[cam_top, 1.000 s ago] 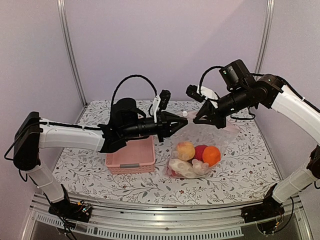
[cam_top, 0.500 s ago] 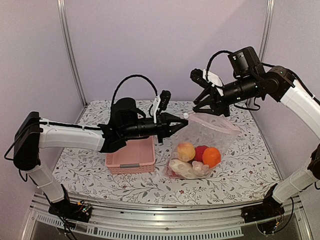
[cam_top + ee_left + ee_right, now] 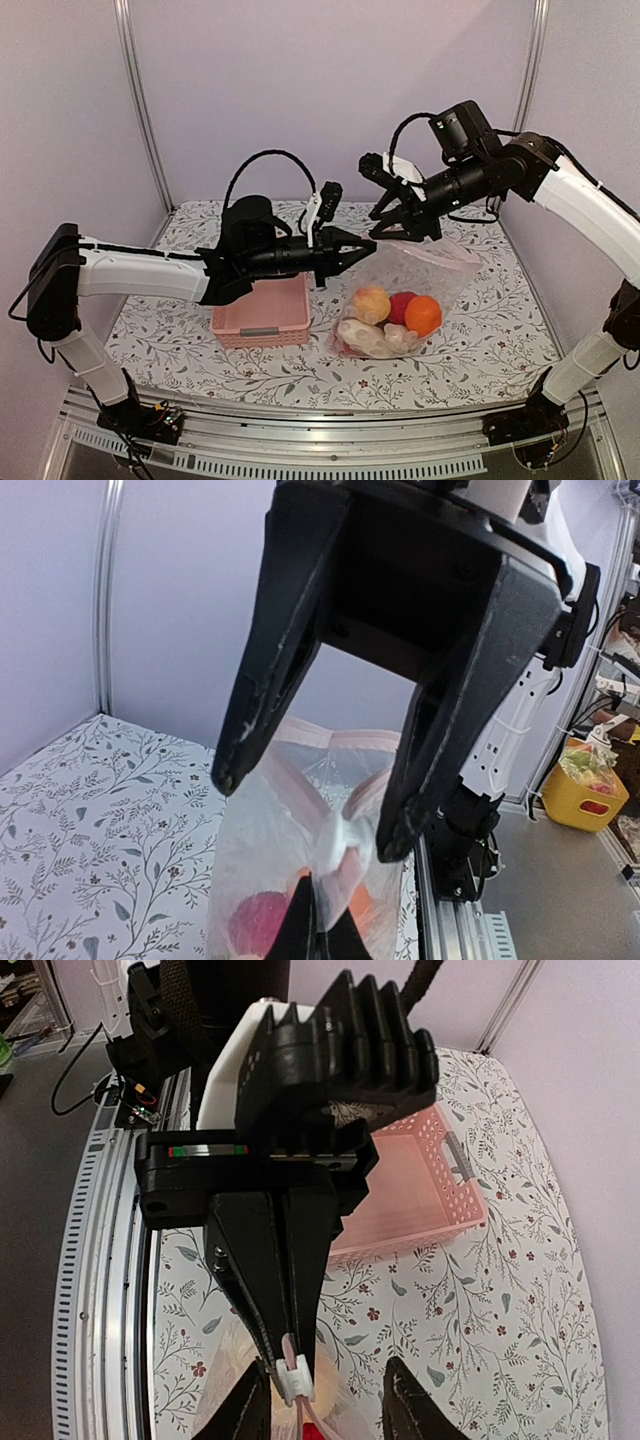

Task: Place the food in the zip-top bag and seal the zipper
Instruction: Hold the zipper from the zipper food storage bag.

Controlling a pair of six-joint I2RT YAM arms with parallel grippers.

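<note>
The clear zip-top bag (image 3: 415, 275) stands on the table with the food in it: a yellow piece (image 3: 371, 300), a red one (image 3: 400, 303), an orange one (image 3: 424, 312) and white ones (image 3: 365, 335). My left gripper (image 3: 366, 243) is shut on the bag's left top corner, at the end of the pinkish zipper (image 3: 430, 243). In the left wrist view its fingers (image 3: 305, 925) pinch the plastic. My right gripper (image 3: 387, 230) is open, a fingertip on each side of the white slider (image 3: 297, 1382), which also shows in the left wrist view (image 3: 345, 842).
The pink slatted basket (image 3: 265, 315) sits left of the bag, under my left arm; it also shows in the right wrist view (image 3: 410, 1190). The flowered table (image 3: 500, 330) ends at a metal rail in front, with walls behind and at the sides.
My right gripper left the bag's top, rose to the right, then came back left and now straddles the slider beside my left gripper. The bag's mouth edge rose and stretched out. My left arm held still.
</note>
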